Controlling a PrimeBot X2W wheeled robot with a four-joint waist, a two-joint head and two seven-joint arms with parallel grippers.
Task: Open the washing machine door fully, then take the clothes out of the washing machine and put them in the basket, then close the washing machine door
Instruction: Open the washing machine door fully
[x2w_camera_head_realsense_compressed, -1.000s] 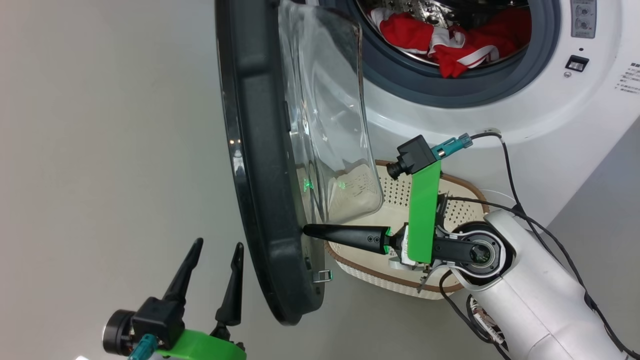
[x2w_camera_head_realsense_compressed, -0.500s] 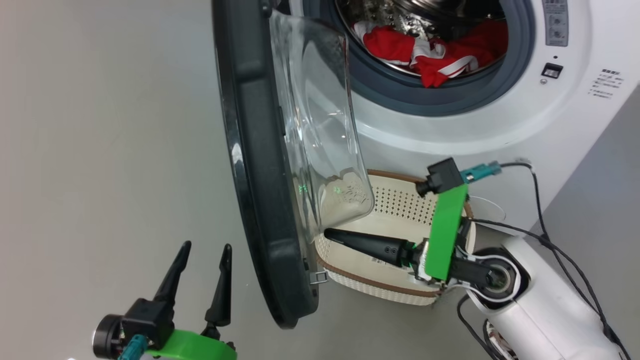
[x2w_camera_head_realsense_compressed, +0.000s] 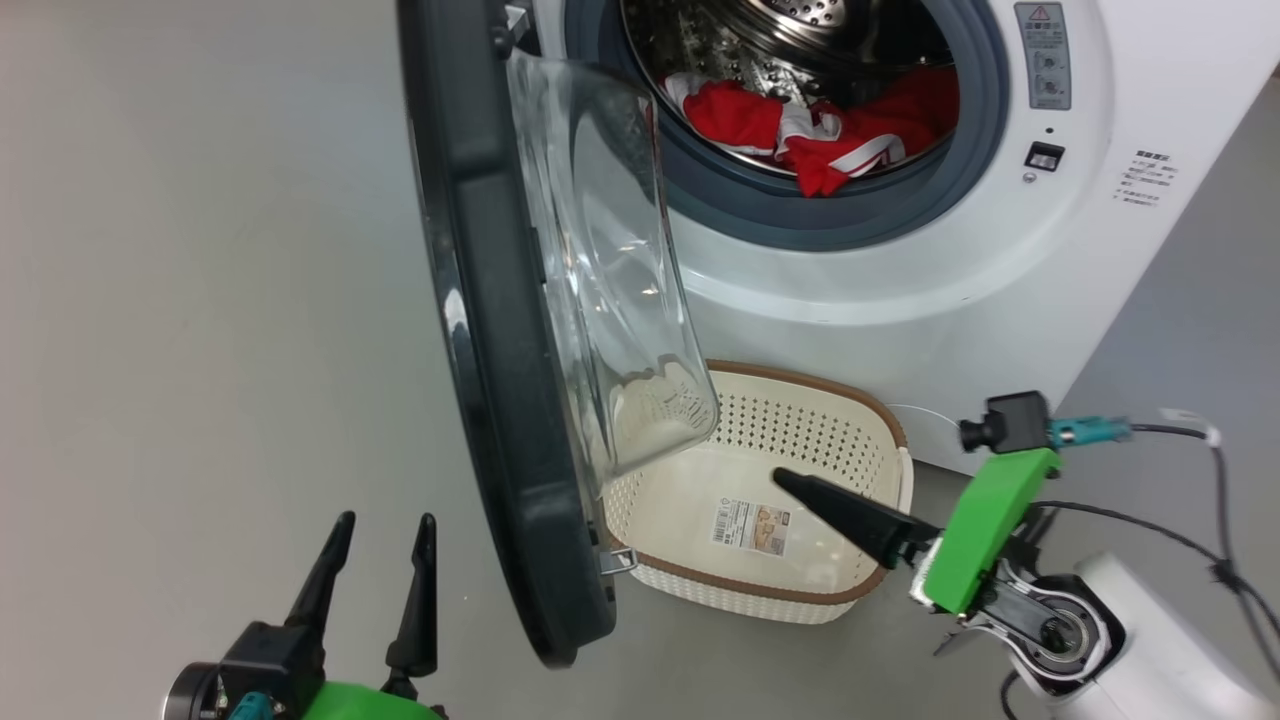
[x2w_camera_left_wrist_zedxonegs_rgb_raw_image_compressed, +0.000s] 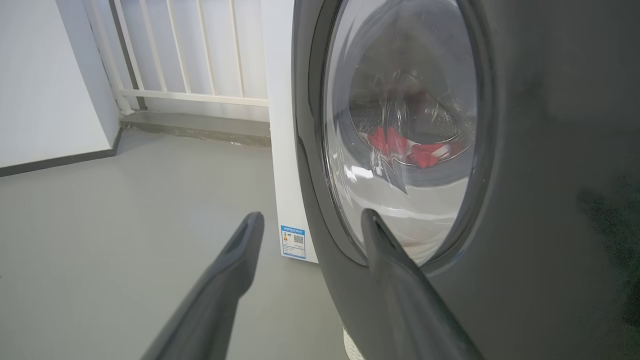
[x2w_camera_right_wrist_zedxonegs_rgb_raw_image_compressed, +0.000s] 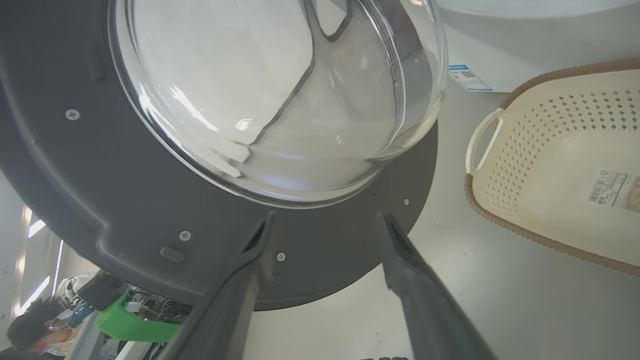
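Observation:
The washing machine door (x2w_camera_head_realsense_compressed: 480, 330) stands swung out edge-on, its glass bowl (x2w_camera_head_realsense_compressed: 600, 280) facing the white washing machine (x2w_camera_head_realsense_compressed: 900, 290). Red clothes (x2w_camera_head_realsense_compressed: 800, 130) with white trim lie in the steel drum; they also show through the glass in the left wrist view as clothes (x2w_camera_left_wrist_zedxonegs_rgb_raw_image_compressed: 420, 150). The cream basket (x2w_camera_head_realsense_compressed: 850, 455) sits on the floor below the opening, with nothing in it but its paper label. My right gripper (x2w_camera_head_realsense_compressed: 790, 483) hangs over the basket, open and holding nothing, its fingers pointing at the door's inner face (x2w_camera_right_wrist_zedxonegs_rgb_raw_image_compressed: 150, 210). My left gripper (x2w_camera_head_realsense_compressed: 386, 520) is open outside the door (x2w_camera_left_wrist_zedxonegs_rgb_raw_image_compressed: 540, 150).
Grey floor lies to the left of the door. A white railing (x2w_camera_left_wrist_zedxonegs_rgb_raw_image_compressed: 190, 50) and a wall stand beyond the machine's side, which carries a blue sticker (x2w_camera_left_wrist_zedxonegs_rgb_raw_image_compressed: 292, 241). A person (x2w_camera_right_wrist_zedxonegs_rgb_raw_image_compressed: 30, 330) is low behind the door. The basket's handle (x2w_camera_right_wrist_zedxonegs_rgb_raw_image_compressed: 482, 140) faces the door.
My right gripper has come off the door's inner rim, opened, and drawn back to the right over the basket. The head camera has shifted, showing more of the drum.

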